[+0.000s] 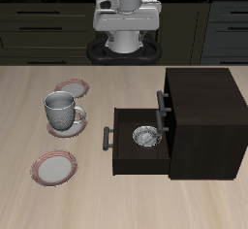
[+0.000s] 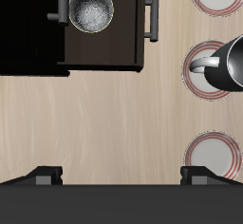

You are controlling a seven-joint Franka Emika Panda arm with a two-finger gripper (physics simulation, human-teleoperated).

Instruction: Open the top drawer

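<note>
Dark brown wooden top drawer, shut flush in the small cabinet at one side of the table, awaiting a pull on its grey bar handle.

Flat dark front, seen nearly edge-on from above; directly over the like middle drawer, also shut; the bottom one stands pulled out with a metallic bowl inside. To open well: lower the fingers, spread wide and gripping nothing, astride the upper bar only, clear of the open drawer's handle; close firmly, then draw straight out along the runners without lifting or twisting. Farther off, a grey mug on a plate and two more pink-rimmed plates, well apart from the pull path.
</note>
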